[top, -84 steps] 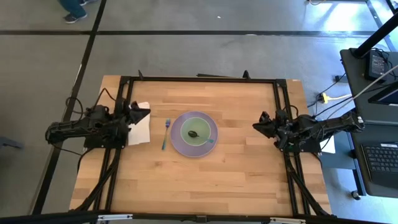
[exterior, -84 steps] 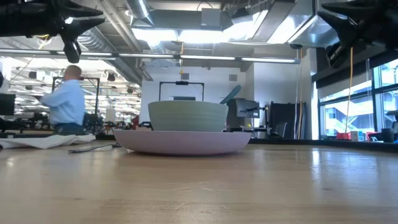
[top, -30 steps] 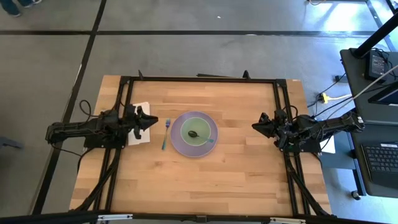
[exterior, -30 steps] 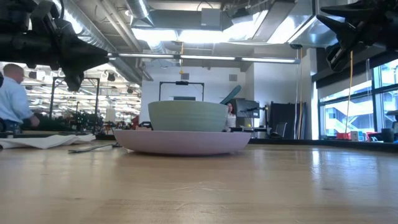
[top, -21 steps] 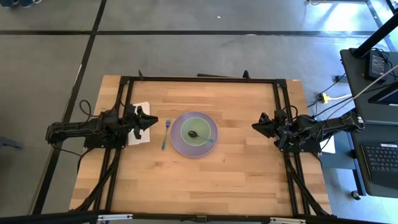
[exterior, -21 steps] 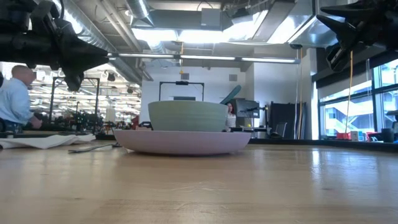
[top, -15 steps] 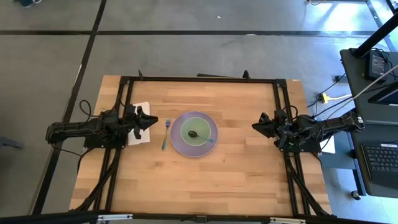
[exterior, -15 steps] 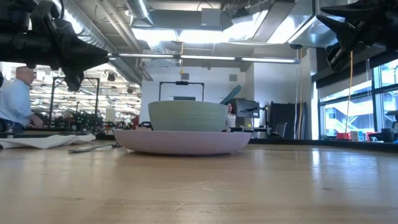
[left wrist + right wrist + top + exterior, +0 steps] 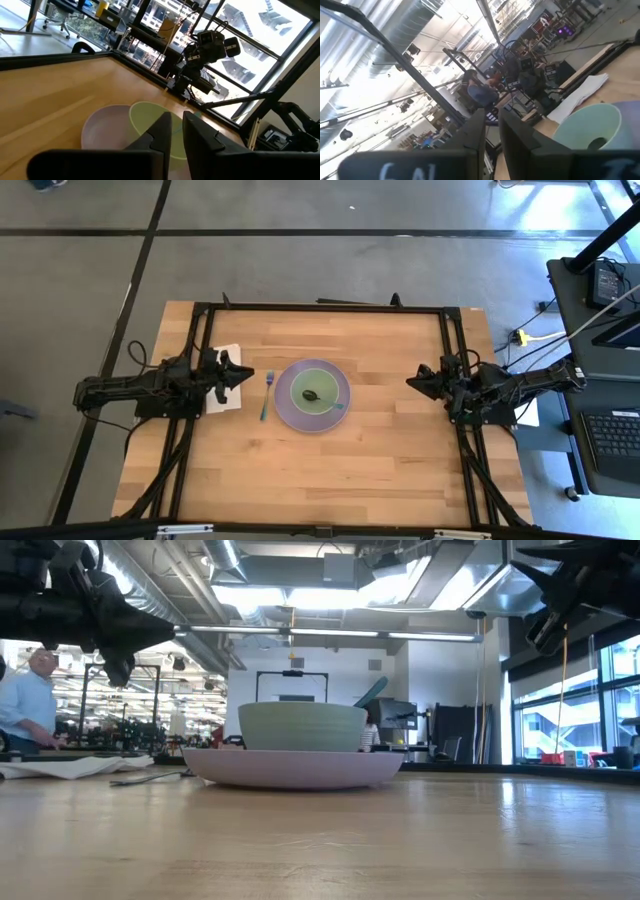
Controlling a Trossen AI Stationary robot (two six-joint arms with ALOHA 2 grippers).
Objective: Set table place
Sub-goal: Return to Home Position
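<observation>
A lavender plate lies at the middle of the wooden table. A pale green bowl stands on it, and a dark spoon lies in the bowl with its teal handle over the rim. A fork with a teal handle lies flat on the table left of the plate. A white napkin lies left of the fork, partly under my left gripper. That gripper hovers shut and empty and points at the plate. My right gripper hovers shut and empty right of the plate.
Black frame rails run along the table's edges. Bare wood lies on the near half of the table and between the plate and my right gripper. A person stands in the room beyond the table.
My right gripper has stayed where it was. The plate, bowl, spoon, fork and napkin lie as before.
</observation>
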